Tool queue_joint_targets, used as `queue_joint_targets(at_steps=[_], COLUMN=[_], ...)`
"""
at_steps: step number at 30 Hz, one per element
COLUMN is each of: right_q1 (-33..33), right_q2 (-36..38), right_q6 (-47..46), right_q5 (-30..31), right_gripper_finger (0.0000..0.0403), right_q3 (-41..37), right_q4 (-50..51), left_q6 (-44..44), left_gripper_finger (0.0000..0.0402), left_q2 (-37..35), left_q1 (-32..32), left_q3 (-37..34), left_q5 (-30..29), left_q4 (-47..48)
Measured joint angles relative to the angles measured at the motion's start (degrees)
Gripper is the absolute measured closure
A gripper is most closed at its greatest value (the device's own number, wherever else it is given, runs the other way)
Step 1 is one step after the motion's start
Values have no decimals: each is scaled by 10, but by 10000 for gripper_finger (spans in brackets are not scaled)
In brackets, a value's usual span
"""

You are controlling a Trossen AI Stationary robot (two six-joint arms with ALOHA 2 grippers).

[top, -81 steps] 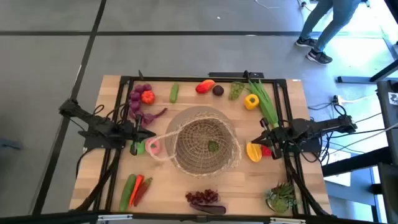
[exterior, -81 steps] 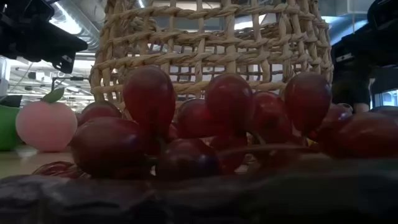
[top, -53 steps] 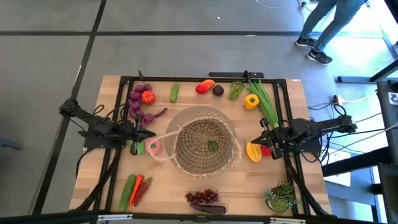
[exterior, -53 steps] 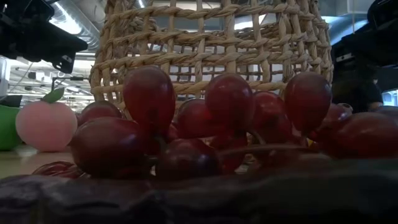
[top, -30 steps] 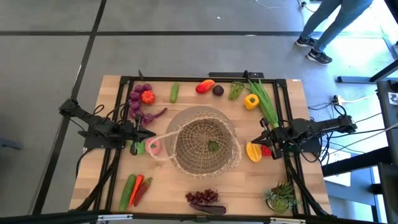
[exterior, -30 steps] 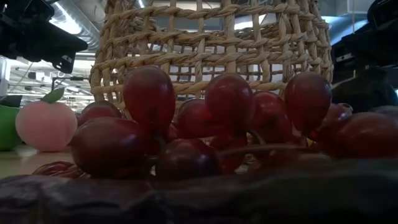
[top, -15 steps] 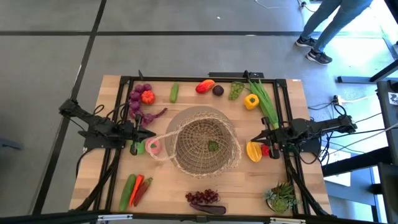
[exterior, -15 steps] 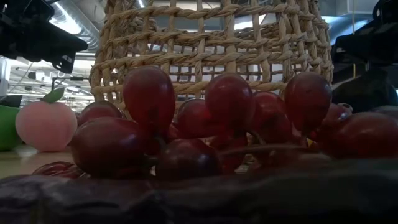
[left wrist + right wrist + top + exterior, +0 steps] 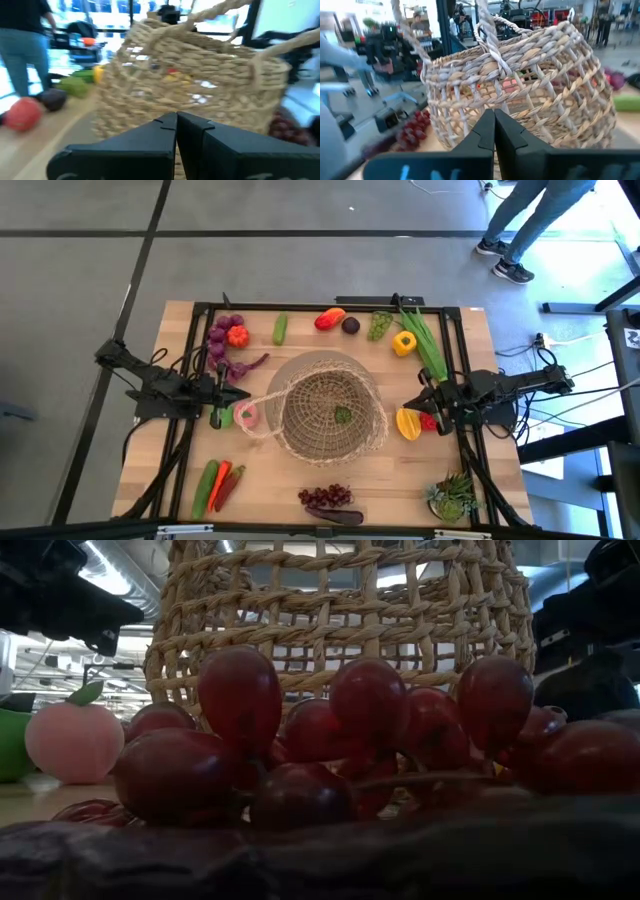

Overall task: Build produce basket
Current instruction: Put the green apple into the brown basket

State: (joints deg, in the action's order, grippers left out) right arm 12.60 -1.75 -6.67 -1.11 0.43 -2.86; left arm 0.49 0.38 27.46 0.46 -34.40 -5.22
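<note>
The woven basket [image 9: 331, 416] stands on its base at the table's middle, a small green piece [image 9: 343, 416] inside it. Produce lies around it: purple grapes [image 9: 222, 332], a tomato [image 9: 237, 336], a cucumber [image 9: 281, 329], a red pepper [image 9: 329, 319], a yellow pepper [image 9: 404, 343], leafy stalks [image 9: 426, 342], chillies [image 9: 218, 483] and red grapes [image 9: 329, 498]. My left gripper [image 9: 243, 396] hovers shut left of the basket, pointing at it. My right gripper [image 9: 412, 402] hovers shut to the basket's right, above an orange piece [image 9: 408, 424]. Both wrist views show shut fingertips [image 9: 176, 118] [image 9: 494, 114] facing the basket wall.
A pink peach [image 9: 246, 416] and a green piece [image 9: 214, 418] lie under my left gripper. A spiky potted plant [image 9: 452, 498] stands at the near right corner. A black frame [image 9: 300, 307] runs along the table's edges. A person [image 9: 530, 220] stands on the floor beyond the far right.
My right gripper has rolled a little about its own line while staying where it was. Nothing on the table has moved.
</note>
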Motion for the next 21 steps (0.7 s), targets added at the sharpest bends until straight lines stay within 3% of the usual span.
queue_joint_targets(at_steps=[3, 10, 17, 21], right_q1=[0, 0, 0, 0], right_q2=[0, 0, 0, -5], right_q6=[-7, 18, 40, 50], right_q5=[-1, 0, 16, 42], right_gripper_finger=[402, 402, 402, 402], right_q3=[0, 0, 19, 61], right_q4=[-6, -16, 8, 78], left_q6=[5, 76, 25, -29], left_gripper_finger=[401, 401, 401, 401], left_q2=[0, 44, 183, 266], left_q1=[-1, -1, -1, -2], left_q3=[25, 167, 308, 392], left_q5=[-47, -111, -194, -206], left_q4=[-10, 54, 137, 206])
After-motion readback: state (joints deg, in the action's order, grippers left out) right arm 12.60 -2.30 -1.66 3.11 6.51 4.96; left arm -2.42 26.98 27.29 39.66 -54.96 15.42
